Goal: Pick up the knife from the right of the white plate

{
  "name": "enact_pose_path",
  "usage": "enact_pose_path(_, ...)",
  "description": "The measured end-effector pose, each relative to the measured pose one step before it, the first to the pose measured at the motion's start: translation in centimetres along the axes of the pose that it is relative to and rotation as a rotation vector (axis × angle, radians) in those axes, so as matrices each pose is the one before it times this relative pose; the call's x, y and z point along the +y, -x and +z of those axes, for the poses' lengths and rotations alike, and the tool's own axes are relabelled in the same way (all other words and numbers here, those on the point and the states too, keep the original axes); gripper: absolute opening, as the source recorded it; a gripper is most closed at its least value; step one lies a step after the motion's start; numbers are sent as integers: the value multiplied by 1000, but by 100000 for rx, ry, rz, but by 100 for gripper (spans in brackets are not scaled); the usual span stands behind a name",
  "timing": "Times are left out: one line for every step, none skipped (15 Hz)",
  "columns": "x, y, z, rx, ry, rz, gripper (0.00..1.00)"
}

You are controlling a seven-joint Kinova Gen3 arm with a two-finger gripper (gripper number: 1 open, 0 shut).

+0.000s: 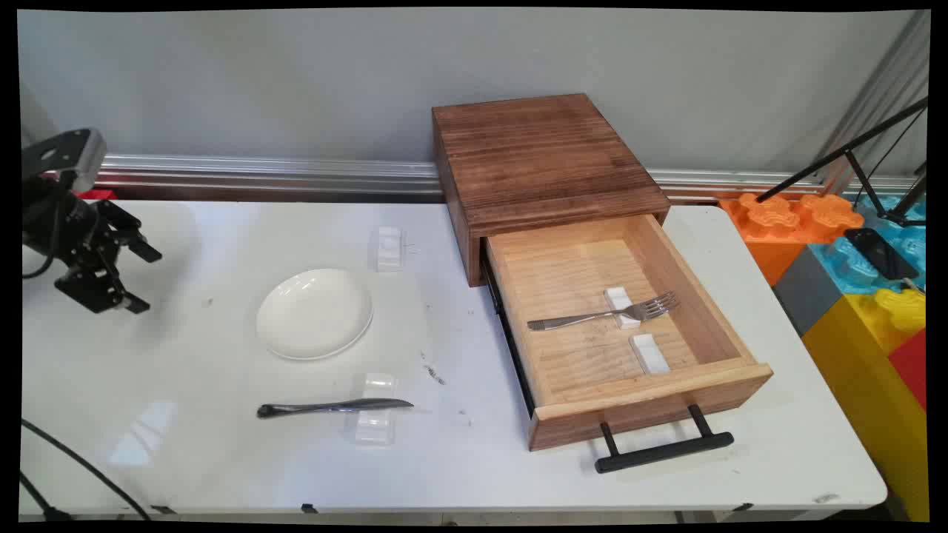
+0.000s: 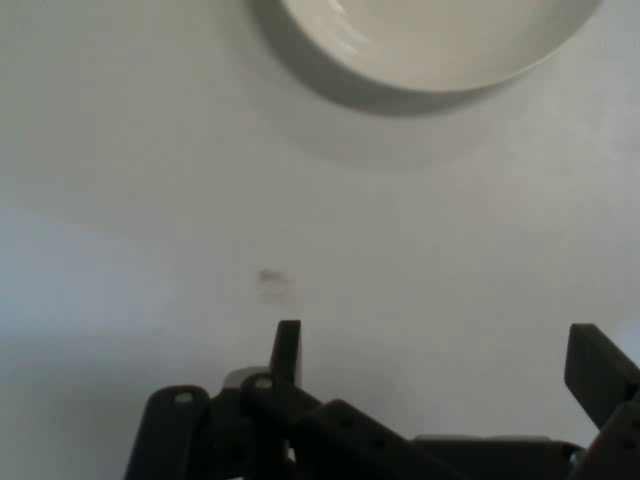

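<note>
Far left of the frame: pincer (image 1: 141, 277) hanging above bare bench (image 1: 111, 355), fingers (image 2: 287, 350) spread wide with nothing between them, pointed toward the right. In the hand view, only white bench surface between the fingertips, a small grey smudge (image 2: 272, 283) just ahead, and the rim of the plate (image 2: 430, 45) at the top edge, so nearest to that plate yet well apart from it.

Left of centre: white plate (image 1: 314, 312) lying flat and empty. Just beyond it, toward the upper middle, a small white rest (image 1: 389, 247) with nothing on it. Below the plate, lower middle: knife (image 1: 333, 407) lying level, blade propped across a clear rest (image 1: 375, 418), apparently to keep the blade off the surface.

Right of centre: dark wooden box (image 1: 541, 159) against the wall, its drawer (image 1: 733, 374) pulled fully out toward the lower right, black handle (image 1: 663, 451) in front. Inside, fork (image 1: 603, 317) with its neck laid over one white rest (image 1: 621, 306), tines to the right; second white rest (image 1: 649, 353) just beside it, unused.

Right edge: coloured blocks (image 1: 852, 274) off the bench.
</note>
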Motion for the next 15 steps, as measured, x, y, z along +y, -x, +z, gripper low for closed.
enact_pose_path(428,-194,220,819,1825,1102,100)
enact_pose_path(442,-281,269,809,1598,1105,100)
enact_pose_path(427,-255,263,887,1364,788,100)
enact_pose_path(390,-267,275,739,971,563,100)
enact_pose_path(385,-341,328,721,952,533,100)
enact_pose_path(648,-515,503,1095,1155,510,100)
enact_pose_path(706,-581,543,1049,1074,327,100)
enact_pose_path(748,-831,717,1133,1017,479,100)
enact_pose_path(467,-551,461,626,496,324,100)
enact_pose_path(425,-582,488,587,274,217,100)
enact_pose_path(545,-825,652,691,184,250,100)
enact_pose_path(341,-664,487,472,-12,185,100)
enact_pose_path(478,-1019,735,478,58,401,100)
enact_pose_path(289,-653,444,192,47,283,100)
enact_pose_path(431,-930,635,145,308,492,100)
